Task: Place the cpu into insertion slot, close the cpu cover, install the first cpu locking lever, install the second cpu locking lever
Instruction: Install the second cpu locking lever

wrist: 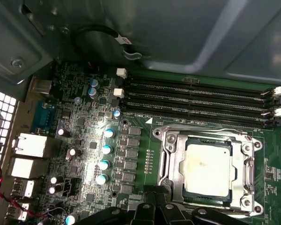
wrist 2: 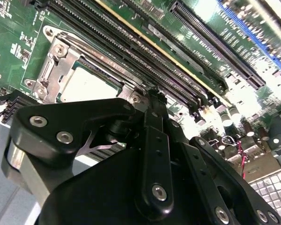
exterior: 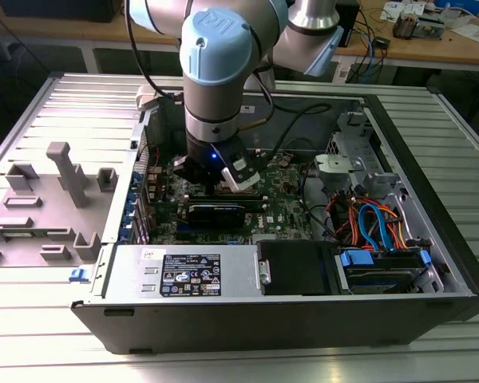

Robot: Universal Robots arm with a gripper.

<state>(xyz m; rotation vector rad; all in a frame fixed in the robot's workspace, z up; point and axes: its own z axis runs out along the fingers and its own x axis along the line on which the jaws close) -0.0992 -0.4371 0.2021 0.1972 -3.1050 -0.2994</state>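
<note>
The cpu (wrist: 207, 169) sits seated in the insertion slot (wrist: 166, 164), with the cpu cover (wrist: 247, 161) down around it on the motherboard (wrist: 84, 126) inside the open computer case (exterior: 431, 263). The hand (wrist: 154, 199) hovers at the socket's edge; its grip is shut and empty. The levers seem left to do.

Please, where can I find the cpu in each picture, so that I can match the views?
Exterior view: I cannot make it out; the gripper hangs over the motherboard there.
First wrist view: cpu sits in the insertion slot, under the cpu cover.
Second wrist view: cpu just beyond the gripper.
Shared landmark: the long black memory slots beside it.
</note>
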